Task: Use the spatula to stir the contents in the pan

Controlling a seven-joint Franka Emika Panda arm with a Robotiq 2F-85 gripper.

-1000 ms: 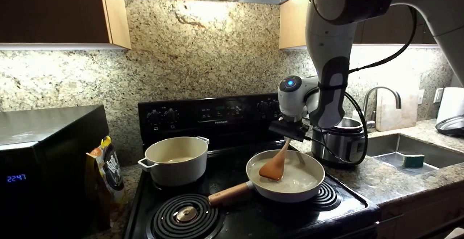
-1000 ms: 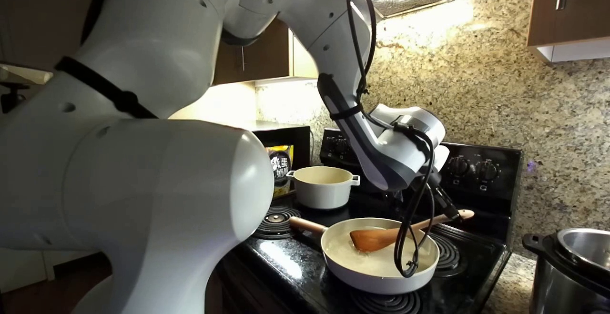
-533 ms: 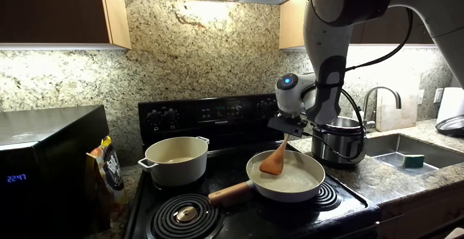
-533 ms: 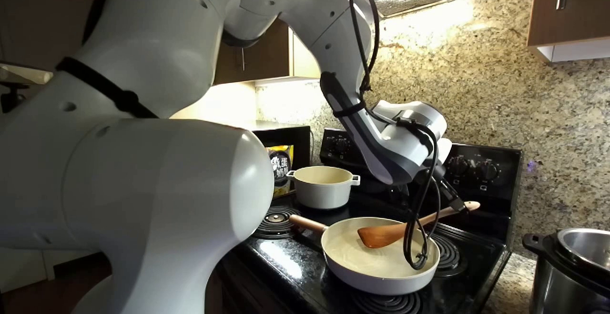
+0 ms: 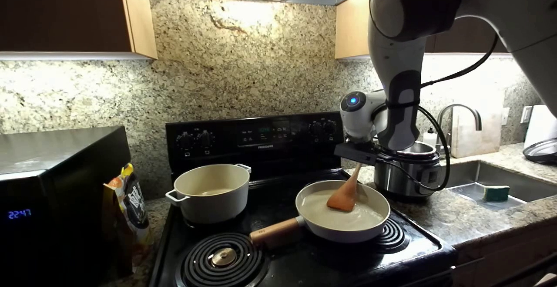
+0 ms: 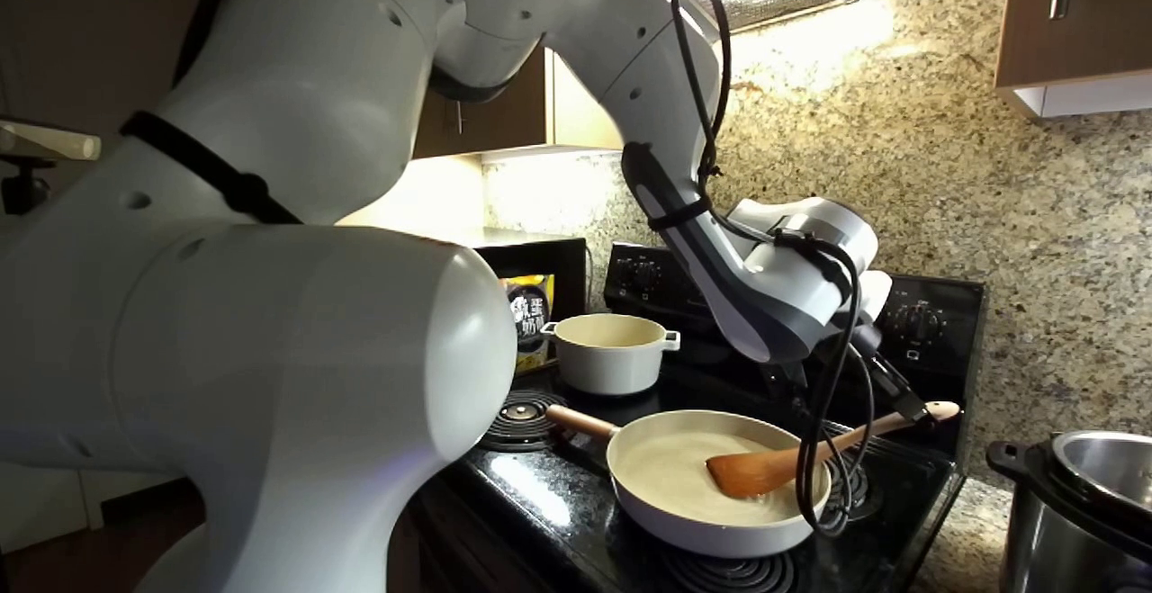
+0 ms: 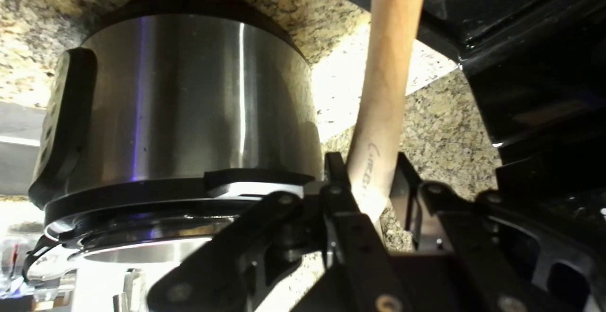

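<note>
Two fingers (image 7: 336, 170) closed on spatula (image 6: 751, 473) (blade in pan (image 6: 702, 534)); arm (image 6: 306, 98) arched, forearm (image 6: 657, 89) slanting down.

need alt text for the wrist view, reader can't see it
Robot jaws grip a spatula, its pale wood reaching up out of the picture, blade out of view. To its left, a steel pot appears upside down, rim toward the bottom, against a speckled counter, with the black stove at right.
</note>
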